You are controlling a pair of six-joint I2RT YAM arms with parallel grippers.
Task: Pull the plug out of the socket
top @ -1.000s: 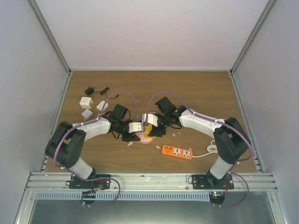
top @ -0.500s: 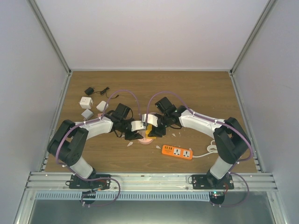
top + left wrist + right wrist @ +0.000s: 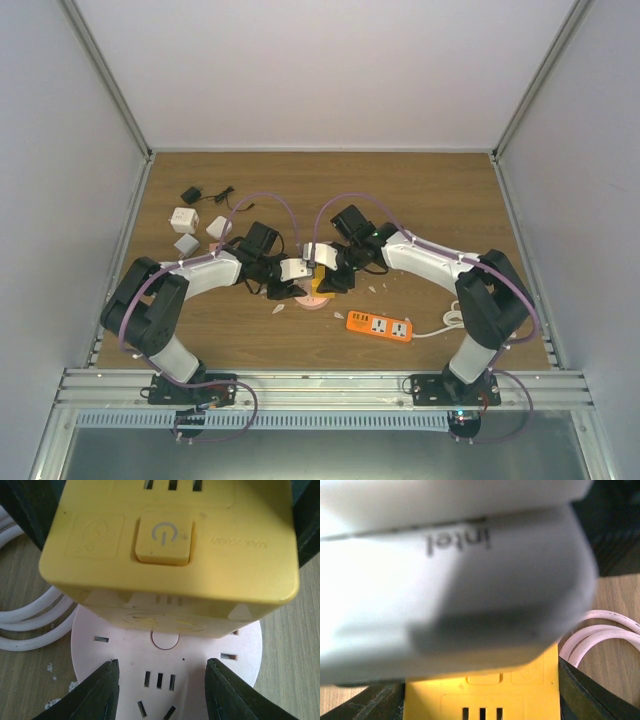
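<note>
Clamped in right claw (image 3: 480,700): yellow plug block (image 3: 170,555); left claw (image 3: 161,680) apart over pink round socket (image 3: 165,645), lower frame. Socket to be pinned to bench (image 3: 292,655), plug drawn straight off.

An orange power strip (image 3: 380,326) lies on the wooden table (image 3: 430,190); three white adapters (image 3: 183,220) and a black charger (image 3: 190,194) sit left.

We see the left arm (image 3: 195,278) and right arm (image 3: 430,262) built alike: white shells on the long links, black joints, black bases (image 3: 190,388) at the bottom of the frame, and a thin purple cable (image 3: 262,196) arching along each. The left fingers (image 3: 95,692) are matte black with rounded tips, and a white housing (image 3: 470,580) reads "intel".
</note>
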